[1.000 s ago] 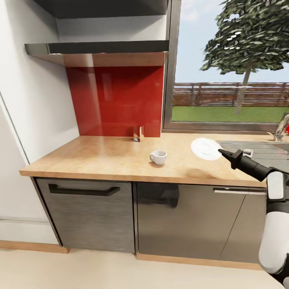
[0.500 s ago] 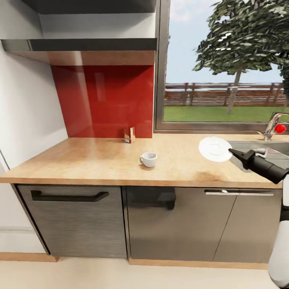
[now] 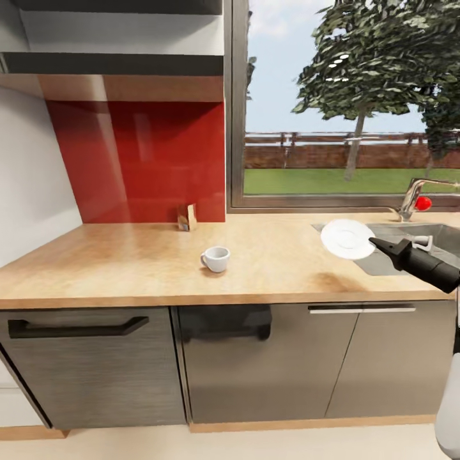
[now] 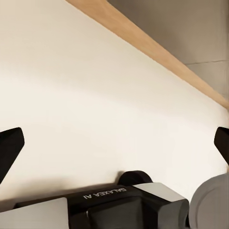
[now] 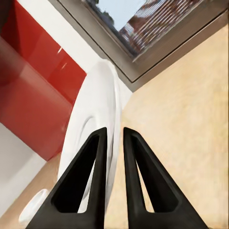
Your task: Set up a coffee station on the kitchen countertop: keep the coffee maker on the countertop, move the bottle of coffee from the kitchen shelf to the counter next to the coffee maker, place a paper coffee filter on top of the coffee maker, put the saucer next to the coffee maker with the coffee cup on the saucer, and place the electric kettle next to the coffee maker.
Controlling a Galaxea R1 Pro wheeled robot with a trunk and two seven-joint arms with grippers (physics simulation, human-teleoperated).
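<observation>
Saucer [image 3: 347, 239] pinched at right tool [image 3: 374, 242] tip, above countertop [image 3: 128, 255]

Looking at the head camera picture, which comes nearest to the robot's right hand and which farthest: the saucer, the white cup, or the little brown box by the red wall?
From the right hand:
1. The saucer, held in that hand over the sink's edge.
2. The coffee cup, mid-counter, toward the robot's left.
3. The small brown box, farthest, at the back against the red wall.

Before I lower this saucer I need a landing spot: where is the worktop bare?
Bare wood lies between the cup and the sink, under the saucer in the right pincer. More lies left of the cup, along the red wall panel. A small box takes the back edge.
</observation>
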